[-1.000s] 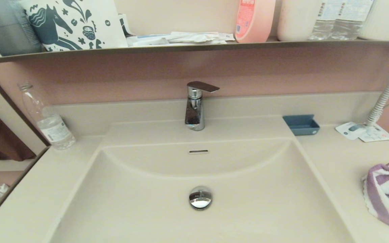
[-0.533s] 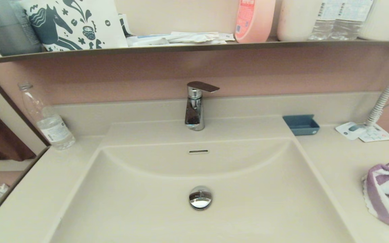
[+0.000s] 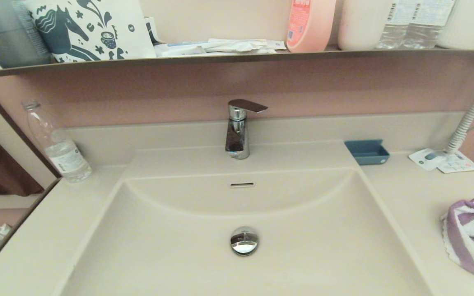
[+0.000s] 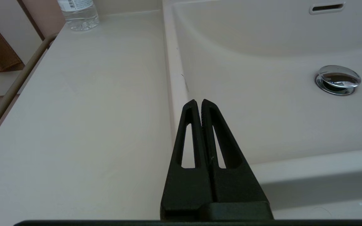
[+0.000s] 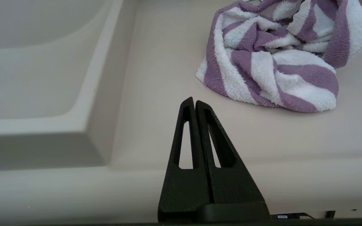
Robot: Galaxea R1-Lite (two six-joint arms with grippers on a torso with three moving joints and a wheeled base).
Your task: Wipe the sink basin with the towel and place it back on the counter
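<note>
Over on the right side of the counter (image 3: pixel 418 193), near its front edge, you've got the towel (image 3: pixel 473 236) lying bunched up, well clear of the sink basin (image 3: pixel 237 259). Your right gripper (image 5: pixel 194 102) hovers over the counter's near edge, short of the towel, fingers pressed together and holding nothing. Your left gripper (image 4: pixel 198 103) is the same deal, closed up and empty, sitting over the basin's left rim. Chrome drain plug (image 3: pixel 244 241) sits mid-basin, faucet (image 3: pixel 239 129) behind it, blue tray (image 3: pixel 367 151) far right.
</note>
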